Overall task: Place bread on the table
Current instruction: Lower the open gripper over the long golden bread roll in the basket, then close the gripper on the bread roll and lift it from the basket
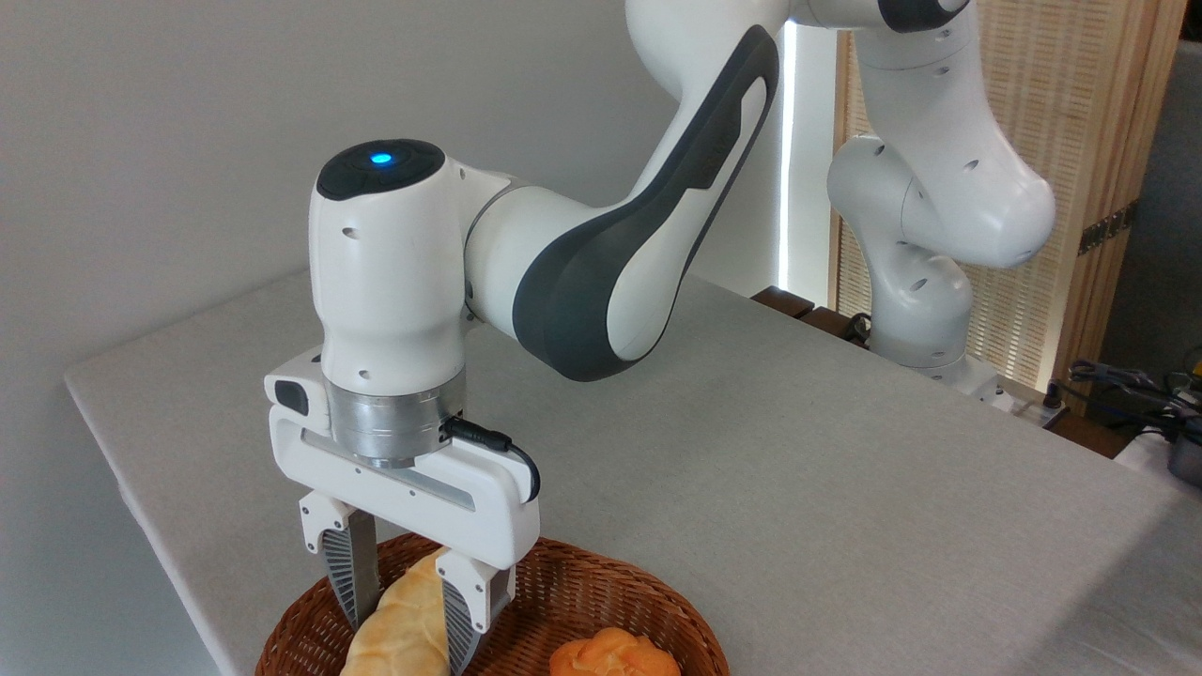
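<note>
One bread (399,624), long and pale golden, lies in the wicker basket (601,591), directly between the jaws. The gripper (408,620) straddles its upper part, a finger on each flank; actual contact cannot be confirmed. Judged light, soft and crushable: hold mid-length, across the narrow width, gently. A round orange bun (615,655) sits right of the jaws. The grey desk (798,451) extends beyond.
</note>
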{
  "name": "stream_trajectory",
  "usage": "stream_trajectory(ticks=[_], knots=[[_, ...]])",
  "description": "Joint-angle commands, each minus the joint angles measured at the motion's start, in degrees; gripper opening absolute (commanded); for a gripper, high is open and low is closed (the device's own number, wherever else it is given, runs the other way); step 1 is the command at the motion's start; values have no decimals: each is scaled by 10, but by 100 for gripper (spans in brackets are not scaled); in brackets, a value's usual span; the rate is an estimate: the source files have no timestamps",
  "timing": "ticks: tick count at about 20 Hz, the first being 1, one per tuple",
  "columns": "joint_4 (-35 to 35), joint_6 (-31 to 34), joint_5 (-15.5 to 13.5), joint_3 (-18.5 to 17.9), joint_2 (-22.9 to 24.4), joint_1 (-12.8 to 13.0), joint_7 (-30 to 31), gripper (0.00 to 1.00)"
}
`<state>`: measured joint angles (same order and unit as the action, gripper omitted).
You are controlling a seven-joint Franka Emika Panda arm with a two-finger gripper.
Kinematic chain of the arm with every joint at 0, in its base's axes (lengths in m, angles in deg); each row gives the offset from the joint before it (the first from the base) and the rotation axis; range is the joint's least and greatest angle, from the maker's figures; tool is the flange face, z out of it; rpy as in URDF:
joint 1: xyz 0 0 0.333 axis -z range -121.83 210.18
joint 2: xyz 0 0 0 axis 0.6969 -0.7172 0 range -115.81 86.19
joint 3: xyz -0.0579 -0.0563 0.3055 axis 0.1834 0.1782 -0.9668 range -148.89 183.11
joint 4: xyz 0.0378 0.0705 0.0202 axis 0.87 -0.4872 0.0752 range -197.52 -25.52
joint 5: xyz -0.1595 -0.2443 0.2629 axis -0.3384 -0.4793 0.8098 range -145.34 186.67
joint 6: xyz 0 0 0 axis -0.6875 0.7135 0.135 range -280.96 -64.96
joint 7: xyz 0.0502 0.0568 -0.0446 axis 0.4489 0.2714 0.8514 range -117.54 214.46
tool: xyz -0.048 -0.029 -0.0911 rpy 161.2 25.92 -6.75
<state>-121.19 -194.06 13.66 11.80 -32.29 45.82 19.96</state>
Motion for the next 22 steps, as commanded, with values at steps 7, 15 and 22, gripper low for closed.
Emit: stream_trajectory(ticks=[7, 15, 22], knots=[[5, -2, 17, -1, 0, 0, -38, 62], [6, -2, 17, -1, 2, 0, -37, 62], [6, 3, 15, -1, 46, -2, -36, 62]])
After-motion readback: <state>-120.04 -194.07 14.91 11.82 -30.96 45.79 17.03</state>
